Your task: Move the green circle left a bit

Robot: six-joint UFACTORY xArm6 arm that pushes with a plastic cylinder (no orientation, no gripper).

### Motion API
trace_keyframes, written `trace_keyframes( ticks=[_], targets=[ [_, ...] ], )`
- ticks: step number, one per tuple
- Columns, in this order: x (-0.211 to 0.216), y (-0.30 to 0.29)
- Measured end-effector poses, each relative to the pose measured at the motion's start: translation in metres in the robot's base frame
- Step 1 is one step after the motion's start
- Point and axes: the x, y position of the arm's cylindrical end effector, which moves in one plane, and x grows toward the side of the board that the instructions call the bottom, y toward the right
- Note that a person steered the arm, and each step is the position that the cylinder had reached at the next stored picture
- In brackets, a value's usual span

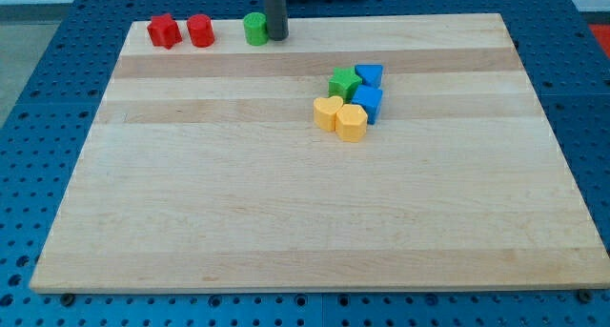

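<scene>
The green circle [254, 29] is a short green cylinder standing near the top edge of the wooden board [286, 203], left of centre. My rod comes down from the view's top, and my tip [276, 37] rests on the board right beside the green circle, on its right side, touching it or nearly so. A red cylinder [200, 30] stands to the left of the green circle, with a gap between them. A red star-shaped block [164, 30] stands further left, close to the red cylinder.
A tight cluster sits right of centre: a green star-like block [343, 83], a blue block [370, 75], a second blue block [368, 102], a yellow heart [328, 112] and a second yellow block [351, 123]. Blue perforated table [38, 136] surrounds the board.
</scene>
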Motion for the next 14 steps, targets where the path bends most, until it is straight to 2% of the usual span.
trace_keyframes(
  ticks=[3, 8, 14],
  targets=[
    [-0.02, 0.018],
    [-0.02, -0.021],
    [-0.02, -0.03]
  ],
)
